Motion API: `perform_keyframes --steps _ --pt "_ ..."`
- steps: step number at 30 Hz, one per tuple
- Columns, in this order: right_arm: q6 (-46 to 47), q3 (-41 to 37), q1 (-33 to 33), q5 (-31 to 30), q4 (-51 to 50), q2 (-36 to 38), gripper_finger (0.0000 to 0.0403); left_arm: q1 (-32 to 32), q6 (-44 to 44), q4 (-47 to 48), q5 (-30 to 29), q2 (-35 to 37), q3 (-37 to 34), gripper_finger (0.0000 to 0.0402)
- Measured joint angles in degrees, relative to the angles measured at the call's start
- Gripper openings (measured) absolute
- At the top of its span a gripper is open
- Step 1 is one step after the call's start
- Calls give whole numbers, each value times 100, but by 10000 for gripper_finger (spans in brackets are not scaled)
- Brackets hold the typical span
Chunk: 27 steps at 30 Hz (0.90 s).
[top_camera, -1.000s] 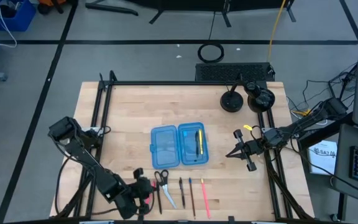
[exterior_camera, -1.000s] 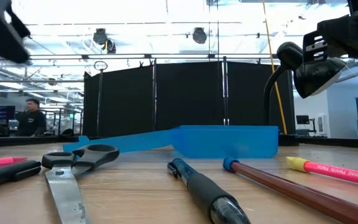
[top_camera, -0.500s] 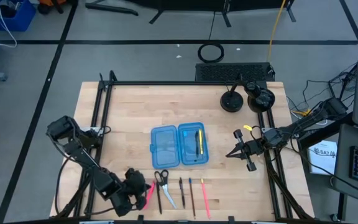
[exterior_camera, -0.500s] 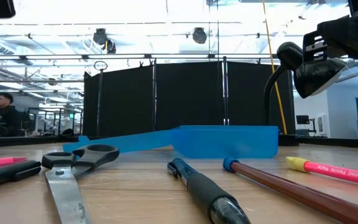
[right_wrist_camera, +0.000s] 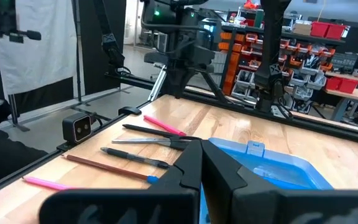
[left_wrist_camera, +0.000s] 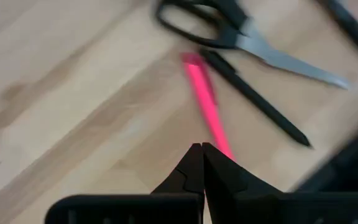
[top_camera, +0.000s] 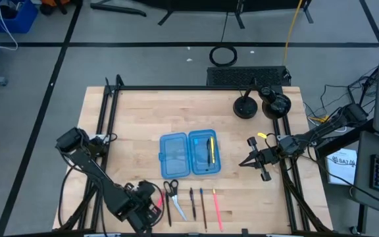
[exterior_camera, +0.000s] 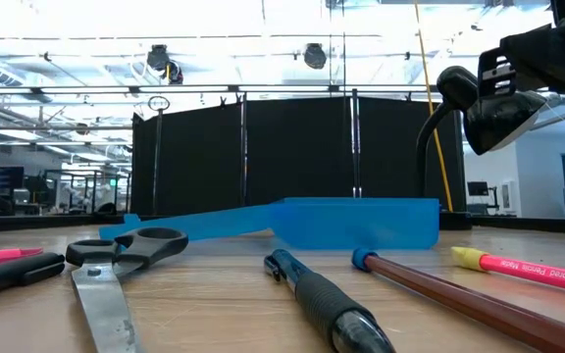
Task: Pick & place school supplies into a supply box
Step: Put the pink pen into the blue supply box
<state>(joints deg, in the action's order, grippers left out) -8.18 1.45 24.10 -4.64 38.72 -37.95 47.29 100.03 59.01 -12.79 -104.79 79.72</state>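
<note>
The open blue supply box (top_camera: 189,154) lies flat at the table's middle, with a yellow pencil (top_camera: 210,150) and a dark pen in its right half. Scissors (top_camera: 171,190), dark pens (top_camera: 192,199) and a pink pencil (top_camera: 216,209) lie in a row near the near edge. A pink pen (left_wrist_camera: 204,99) and a black pen (left_wrist_camera: 253,99) lie left of the scissors (left_wrist_camera: 229,31). My left gripper (left_wrist_camera: 201,147), shut, stands over the pink pen's near end (top_camera: 159,196). My right gripper (top_camera: 242,162), shut, waits above the table to the box's right. My left gripper's shut fingertips (left_wrist_camera: 211,155) come slanting from above over the near end of the pink pen (left_wrist_camera: 222,144), which lies flat on the table. The fingers are well above that end and do not touch it.
Two black round stands (top_camera: 245,107) (top_camera: 275,103) sit at the far right corner, with a dark mat (top_camera: 247,76) behind them. Black frame rails (top_camera: 107,125) run along the table's left and right edges. Bare wood lies left of the box.
My left arm has shifted a little by the near edge, beside the pink pen, and has gone out of the low view's upper left corner. Its fingers stay shut. The supplies and the box have not moved.
</note>
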Motion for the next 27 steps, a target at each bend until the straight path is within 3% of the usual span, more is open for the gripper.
perform_keyframes --steps 4,11,15,21,27 --pt "-27 2 0 0 0 0 0 11 856 -327 412 -142 11 42" --pt "-164 0 0 -2 1 2 0 20 590 -1218 476 -580 3 161" --pt "-173 1 0 -2 8 2 0 -54 418 -1744 913 -909 3 206" --pt "-191 1 0 -4 57 2 0 -275 341 -1860 1673 -1341 40 203" --pt "-219 1 -1 -23 52 2 0 -334 399 -1743 1713 -1536 49 164"
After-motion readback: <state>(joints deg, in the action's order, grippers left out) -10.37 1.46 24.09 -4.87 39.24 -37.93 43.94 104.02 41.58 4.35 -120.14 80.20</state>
